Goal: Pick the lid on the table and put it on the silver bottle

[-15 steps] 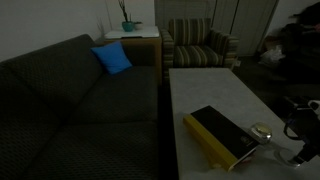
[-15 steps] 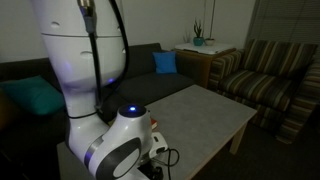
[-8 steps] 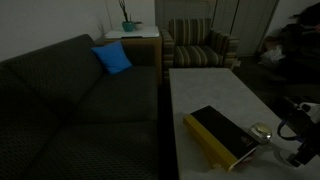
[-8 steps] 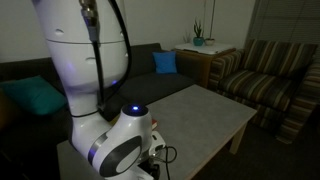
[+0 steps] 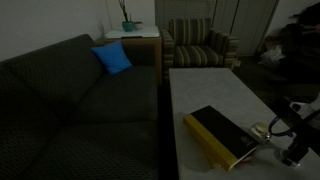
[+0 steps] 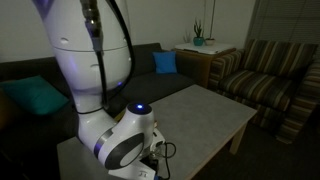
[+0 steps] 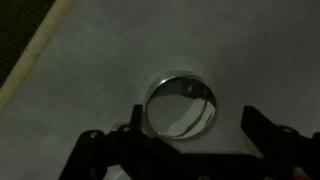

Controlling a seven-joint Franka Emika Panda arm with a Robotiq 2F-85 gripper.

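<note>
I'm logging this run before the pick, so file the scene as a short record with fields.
table: pale speckled top
book: black and yellow, lying flat on the table
silver bottle: upright on the table beside the book, round rim open, no cap on it
claw: open and empty; the lid shows between its fingers in the wrist view
lid: a round shiny disc on the table
task state: lid not yet picked

A home living room, shown by the sofa, striped armchair and potted plant
</note>
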